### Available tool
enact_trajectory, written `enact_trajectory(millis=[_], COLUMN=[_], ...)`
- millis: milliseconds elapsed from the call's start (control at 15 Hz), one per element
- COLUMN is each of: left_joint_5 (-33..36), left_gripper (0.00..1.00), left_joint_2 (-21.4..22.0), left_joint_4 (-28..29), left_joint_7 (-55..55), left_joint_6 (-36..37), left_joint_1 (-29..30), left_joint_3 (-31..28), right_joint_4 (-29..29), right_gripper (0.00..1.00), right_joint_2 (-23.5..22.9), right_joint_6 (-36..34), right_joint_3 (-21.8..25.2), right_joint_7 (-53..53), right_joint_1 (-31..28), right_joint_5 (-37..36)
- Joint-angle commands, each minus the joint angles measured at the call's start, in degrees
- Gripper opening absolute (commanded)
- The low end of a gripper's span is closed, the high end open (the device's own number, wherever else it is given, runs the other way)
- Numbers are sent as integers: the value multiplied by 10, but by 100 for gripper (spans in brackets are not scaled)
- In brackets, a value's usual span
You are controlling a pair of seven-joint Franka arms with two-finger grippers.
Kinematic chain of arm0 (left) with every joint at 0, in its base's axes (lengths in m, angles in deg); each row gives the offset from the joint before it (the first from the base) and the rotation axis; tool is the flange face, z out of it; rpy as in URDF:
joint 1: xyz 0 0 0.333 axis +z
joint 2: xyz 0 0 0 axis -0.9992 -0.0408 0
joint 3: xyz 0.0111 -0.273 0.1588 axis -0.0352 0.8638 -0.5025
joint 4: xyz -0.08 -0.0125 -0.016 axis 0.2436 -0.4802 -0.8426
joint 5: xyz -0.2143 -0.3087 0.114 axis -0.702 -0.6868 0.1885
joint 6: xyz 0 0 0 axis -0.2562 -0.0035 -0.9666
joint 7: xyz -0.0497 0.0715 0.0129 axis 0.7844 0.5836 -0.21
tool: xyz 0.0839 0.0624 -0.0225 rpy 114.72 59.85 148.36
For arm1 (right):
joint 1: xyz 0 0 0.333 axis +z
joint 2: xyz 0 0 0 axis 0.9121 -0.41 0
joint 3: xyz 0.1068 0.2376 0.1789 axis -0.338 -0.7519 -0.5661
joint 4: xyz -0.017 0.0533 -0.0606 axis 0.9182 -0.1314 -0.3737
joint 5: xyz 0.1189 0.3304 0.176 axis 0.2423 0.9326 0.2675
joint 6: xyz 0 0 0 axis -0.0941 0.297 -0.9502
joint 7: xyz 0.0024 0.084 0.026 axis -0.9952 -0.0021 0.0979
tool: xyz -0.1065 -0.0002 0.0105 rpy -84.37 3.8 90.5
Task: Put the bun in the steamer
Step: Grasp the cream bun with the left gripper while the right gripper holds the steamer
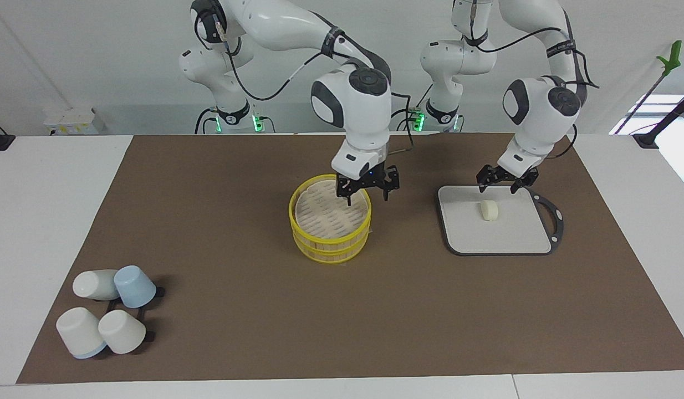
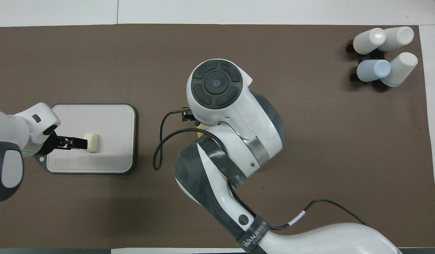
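Observation:
The bun (image 1: 489, 210) lies on the grey board (image 1: 494, 235), also in the overhead view (image 2: 91, 142). My left gripper (image 1: 500, 184) hangs open above the board, a little toward its handle, close to the bun, holding nothing. In the overhead view its dark tip (image 2: 80, 143) lines up with the bun's side. The yellow-rimmed steamer (image 1: 330, 221) stands mid-table, two tiers, with no lid on it. My right gripper (image 1: 367, 193) is open and empty over the steamer's rim on the side nearer the board. The right arm hides nearly all of the steamer in the overhead view.
Several white and blue cups (image 1: 106, 310) lie on a small black rack at the right arm's end of the table, farther from the robots, also in the overhead view (image 2: 385, 56). A brown mat (image 1: 236, 221) covers the table.

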Motion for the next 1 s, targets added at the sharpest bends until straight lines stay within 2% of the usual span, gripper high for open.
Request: enact_trajectory(millis=[0,267,333,400,533,600,667,933], left_joint_5=[-2,-2,-2,-2,-2,-2,-2,-2], left_gripper=[100,100,97,85,53,41,36,33], left_joint_2=[-33,-36,-37,-38,-38,-38,-38,-38], left_joint_4=[17,30,31,32,33,33,33,30], left_joint_7=[16,18,18,17,16,15,15,14], left_joint_6=[-68,-77,-79,-85,-88,-88,-87,-84], left_joint_1=[-2,-2,-2,-2,-2,-2,-2,-1], left_joint_3=[-2,-2,-2,-2,-2,-2,-2,-2], right_joint_4=[-27,-82,-91,-99,-142,-157,-158,-160], right_gripper=[100,100,100,100,100,85,70,9], right_joint_2=[5,28,30,35,48,52,52,53], right_joint_6=[15,30,36,47,88,103,109,107], right_joint_3=[4,4,4,4,4,3,3,3], right_joint_7=[12,15,15,16,17,16,16,16], right_joint_1=[6,9,9,10,12,11,11,11], right_joint_5=[-1,0,0,0,0,0,0,0])
